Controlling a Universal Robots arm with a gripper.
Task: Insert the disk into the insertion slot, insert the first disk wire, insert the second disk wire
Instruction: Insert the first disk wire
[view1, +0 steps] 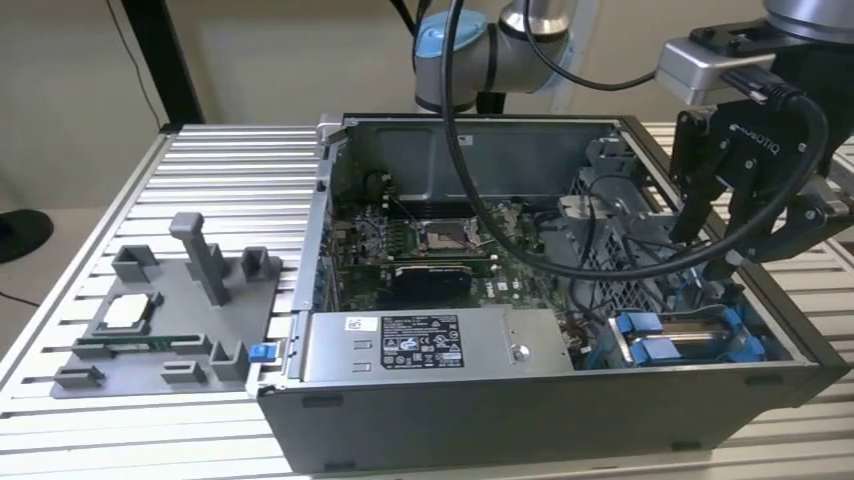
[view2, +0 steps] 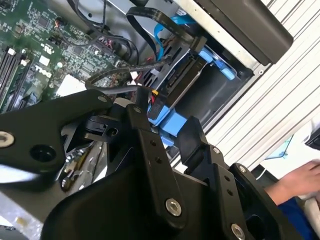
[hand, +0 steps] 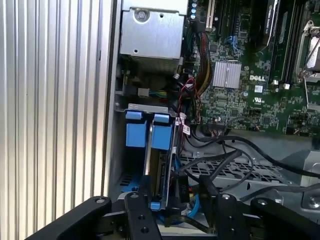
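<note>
Open computer case (view1: 534, 420) on a slatted table (view1: 214, 160). The disk (hand: 156, 165) stands on edge in the insertion slot (hand: 119, 160), with its blue carrier around it. Loose black wires (hand: 225, 157) crowd just beside it, so a finger could probably snag one or knock the carrier askew. The arm reaches over the case. The gripper (view2: 167, 120) points down at the disk's end, fingers (view2: 142, 140) apart and not visibly clamped on anything.
</note>
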